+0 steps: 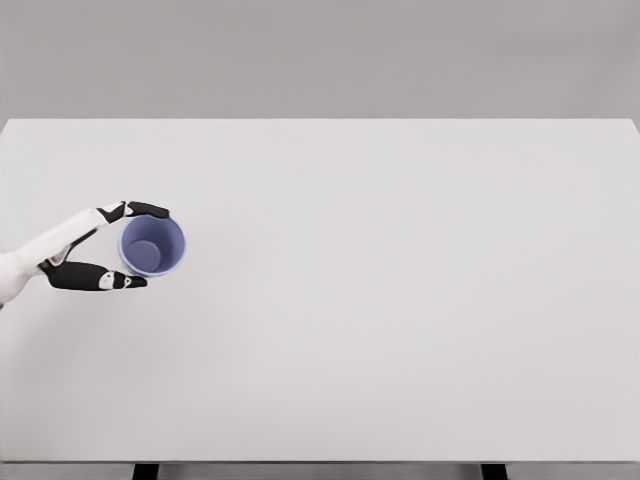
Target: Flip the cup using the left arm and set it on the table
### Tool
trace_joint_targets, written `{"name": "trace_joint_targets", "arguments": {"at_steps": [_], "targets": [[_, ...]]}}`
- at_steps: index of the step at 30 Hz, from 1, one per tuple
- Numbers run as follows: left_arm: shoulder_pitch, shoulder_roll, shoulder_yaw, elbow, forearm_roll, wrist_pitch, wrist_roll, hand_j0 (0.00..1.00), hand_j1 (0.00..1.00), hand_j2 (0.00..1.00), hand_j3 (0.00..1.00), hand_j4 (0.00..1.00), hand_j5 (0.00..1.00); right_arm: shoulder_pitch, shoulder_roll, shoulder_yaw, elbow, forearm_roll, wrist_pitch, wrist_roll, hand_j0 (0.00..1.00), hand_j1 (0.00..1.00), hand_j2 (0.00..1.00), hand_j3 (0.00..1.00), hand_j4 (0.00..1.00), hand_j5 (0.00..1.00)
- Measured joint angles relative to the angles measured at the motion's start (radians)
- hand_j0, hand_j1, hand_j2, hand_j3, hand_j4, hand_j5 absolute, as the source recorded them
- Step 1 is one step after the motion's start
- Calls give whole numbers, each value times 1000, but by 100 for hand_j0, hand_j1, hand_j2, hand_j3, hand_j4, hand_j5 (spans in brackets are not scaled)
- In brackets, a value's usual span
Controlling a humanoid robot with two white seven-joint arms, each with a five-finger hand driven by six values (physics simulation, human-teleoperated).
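Note:
A blue-violet cup [153,246] stands mouth up at the left of the white table [400,300], and I look straight into its hollow. My left hand [157,245] comes in from the left edge and brackets the cup. Its black-tipped fingers [146,209] lie along the far side of the rim, and the thumb [100,278] presses at the near side. Both seem to touch the cup wall, so the hand is shut on the cup. Whether the cup's base rests on the table or hangs just above it I cannot tell. The right arm is out of view.
The table's front edge runs along the bottom of the picture, with two dark legs [146,470] below it. A plain grey wall [320,50] stands behind the far edge.

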Motion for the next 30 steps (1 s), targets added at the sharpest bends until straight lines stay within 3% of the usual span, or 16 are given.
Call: {"name": "trace_joint_targets", "arguments": {"at_steps": [30], "targets": [[23, -90, -27, 6, 85, 0, -1, 80, 80, 80, 80, 80, 80, 0, 0, 0, 0, 0, 0, 0, 100, 100, 100, 100, 100, 100]]}}
